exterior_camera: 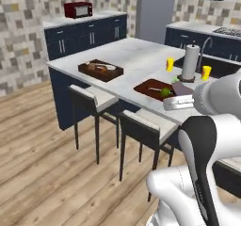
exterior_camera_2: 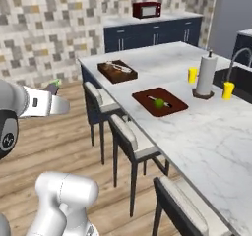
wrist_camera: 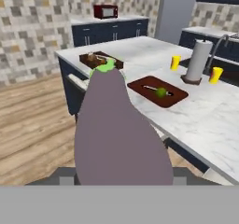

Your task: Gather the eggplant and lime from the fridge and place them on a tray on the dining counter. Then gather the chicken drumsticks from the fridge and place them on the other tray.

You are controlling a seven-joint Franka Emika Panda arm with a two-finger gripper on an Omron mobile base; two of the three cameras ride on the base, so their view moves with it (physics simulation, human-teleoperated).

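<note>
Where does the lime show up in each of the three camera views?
Left base view: lime on the near tray, right of centre, just left of the arm.
Right base view: lime mid-tray, centre of picture.
Hand view: lime on the tray, upper right.
Shared landmark: paper towel roll beyond the tray.

The near long edge of the table [exterior_camera_2: 211, 146] is lined with stools [exterior_camera_2: 129, 132], which block a low approach from the floor side. On the table, the near tray [exterior_camera_2: 173, 108] carries a lime [exterior_camera_2: 158, 102] and a knife; bare tray surface lies around the two. A paper towel holder [exterior_camera_2: 205, 75] and two yellow cups [exterior_camera_2: 192, 74] stand beyond this tray. The far tray [exterior_camera_2: 117, 72] is partly occupied. The marble between both trays is open.
</note>
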